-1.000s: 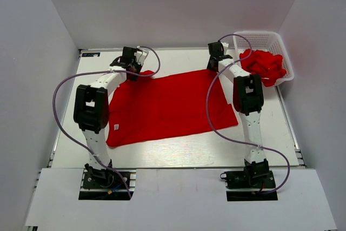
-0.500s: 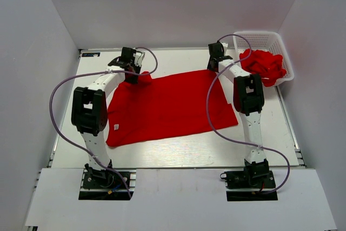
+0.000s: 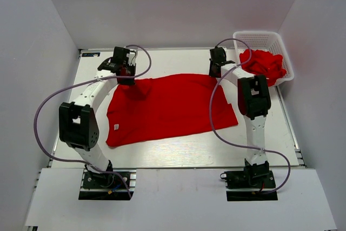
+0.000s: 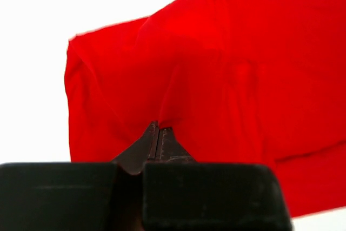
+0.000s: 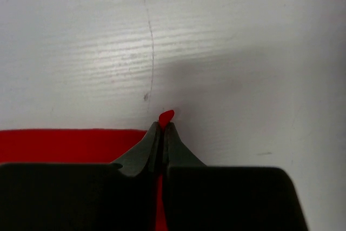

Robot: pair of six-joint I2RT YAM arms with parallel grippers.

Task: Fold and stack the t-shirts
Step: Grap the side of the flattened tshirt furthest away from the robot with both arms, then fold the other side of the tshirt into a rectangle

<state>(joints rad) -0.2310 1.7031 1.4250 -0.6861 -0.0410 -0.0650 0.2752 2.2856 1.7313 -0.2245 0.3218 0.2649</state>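
Big white tabletop (image 3: 178,152) carries one plain bright red short-sleeved t-shirt (image 3: 167,106), spread flat in the middle. It's soft, light, floppy cloth, so we'd expect it to sag and crease wherever it isn't held. Corners and hems look like the places to pinch.

One white plastic mesh basket (image 3: 259,34) sits far right with a crumpled heap of more red shirts (image 3: 265,64); we can't count those.

Two sets of fingers:
- left fingers (image 4: 159,133) clamped on the shirt's far-left corner
- right fingers (image 5: 161,133) clamped on the far-right corner, a red tip poking out

One small white neck label (image 3: 116,127), near-left edge.
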